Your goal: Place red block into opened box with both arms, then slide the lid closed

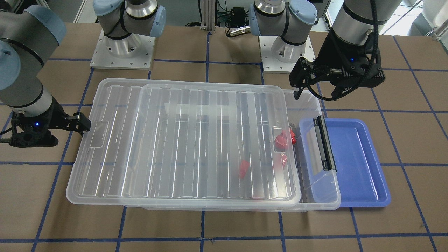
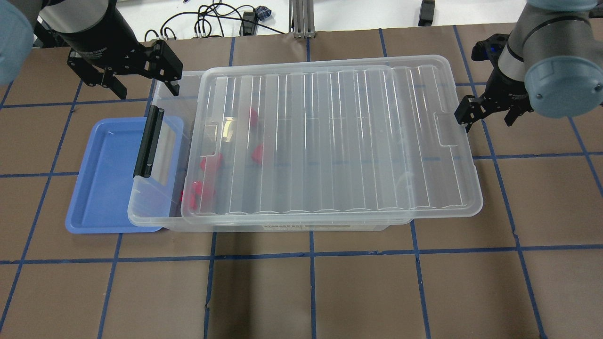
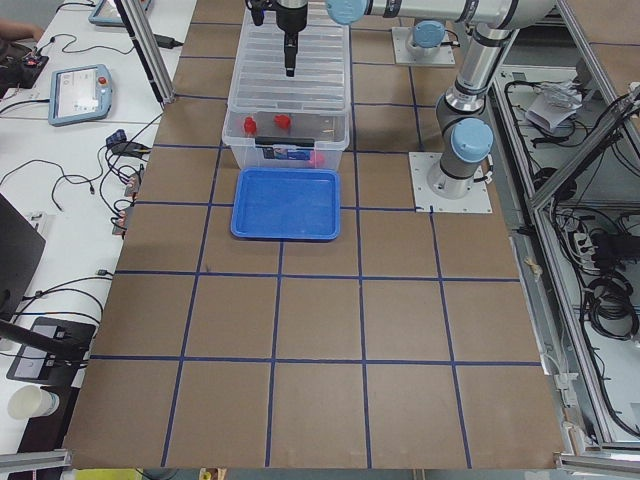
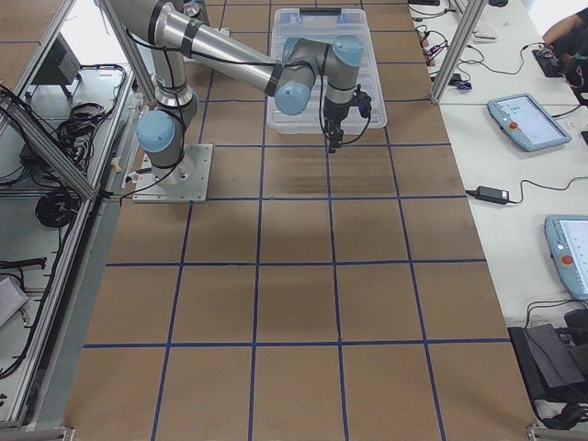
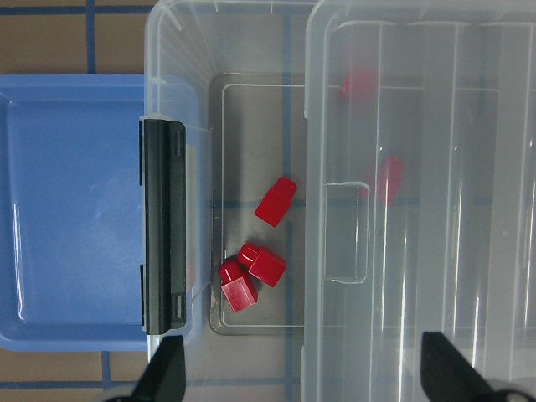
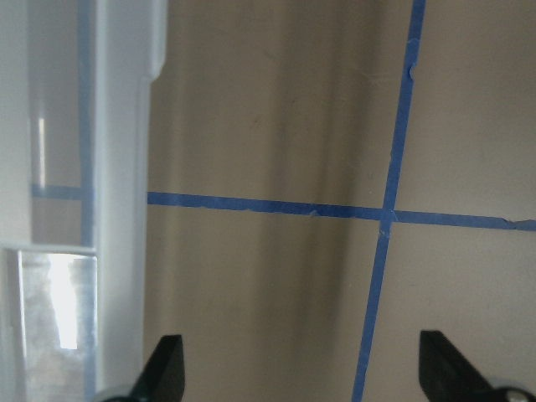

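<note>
Both wide open and empty, the left gripper point(image 2: 146, 82) hangs upper left over the uncovered end of the box point(image 2: 155, 207), where several red blocks lie, and the right gripper point(image 2: 487, 115) sits just beside the right edge of the lid point(image 2: 330, 141), likely to push it shut.

No text readable. Box point(image 2: 141, 219) front wall: label strip point(image 2: 306, 226) with dark print, too blurred to make out. Faint pale print on left arm point(image 2: 89, 33), likewise illegible.

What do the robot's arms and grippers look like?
The left arm and right arm are silver tubes with light-blue joint caps. The left gripper and right gripper are black, two-fingered, each with a small blue light; a black ribbed cable loops by the left one.
</note>
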`<action>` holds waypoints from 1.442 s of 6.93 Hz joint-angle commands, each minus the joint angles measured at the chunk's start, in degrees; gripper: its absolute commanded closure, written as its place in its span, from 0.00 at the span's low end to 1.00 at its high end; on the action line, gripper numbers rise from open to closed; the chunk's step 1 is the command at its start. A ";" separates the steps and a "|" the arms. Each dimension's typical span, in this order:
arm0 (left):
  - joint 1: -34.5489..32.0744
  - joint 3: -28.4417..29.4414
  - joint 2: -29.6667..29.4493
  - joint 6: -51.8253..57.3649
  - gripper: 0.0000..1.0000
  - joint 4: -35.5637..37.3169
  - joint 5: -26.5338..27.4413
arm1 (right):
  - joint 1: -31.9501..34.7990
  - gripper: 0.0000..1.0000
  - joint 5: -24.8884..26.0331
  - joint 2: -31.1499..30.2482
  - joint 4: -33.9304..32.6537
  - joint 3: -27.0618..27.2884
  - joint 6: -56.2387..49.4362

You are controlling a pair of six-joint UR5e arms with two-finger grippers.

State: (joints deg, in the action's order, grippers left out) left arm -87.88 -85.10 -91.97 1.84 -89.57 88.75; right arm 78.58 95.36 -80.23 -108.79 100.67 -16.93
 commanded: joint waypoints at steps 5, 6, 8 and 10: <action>-0.01 -0.42 0.04 0.00 0.00 0.01 0.02 | 6.40 0.00 -1.13 1.38 -0.72 -0.47 6.46; -0.01 -0.42 0.04 0.00 0.00 -0.08 0.11 | 6.58 0.00 -1.14 1.31 -0.72 -0.57 6.65; -0.01 -0.42 0.04 0.00 0.00 0.01 0.02 | 6.58 0.00 -0.45 1.57 -0.11 -2.48 6.56; -0.01 -0.50 -0.05 0.00 0.00 -0.08 0.02 | 6.58 0.00 -0.79 -1.39 2.52 -5.74 6.47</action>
State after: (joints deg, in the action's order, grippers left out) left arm -87.89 -85.54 -91.96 1.85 -89.62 88.77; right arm 85.12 94.80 -79.63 -107.55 96.89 -10.43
